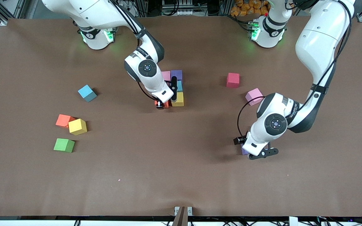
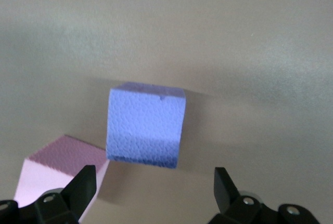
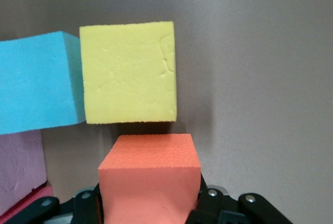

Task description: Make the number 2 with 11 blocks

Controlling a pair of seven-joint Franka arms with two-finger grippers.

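Brown table, with broad open surface along its edge nearest the front camera.

Toward the right arm's end, well in from the table edge: green cube, then loose orange block touching loose yellow block, and a loose blue block farther from the camera, apart from both.

At mid-table, a started cluster: pink block, purple block, teal block, yellow cluster block.

Right gripper clamped on held orange block, just beside the yellow cluster block on the side toward the right arm's end.

Toward the left arm's end: red block and loose pink block, set apart with room around each.

Left gripper spread wide, holding nothing, over purple block with another pink block right beside it, fingers not touching it.
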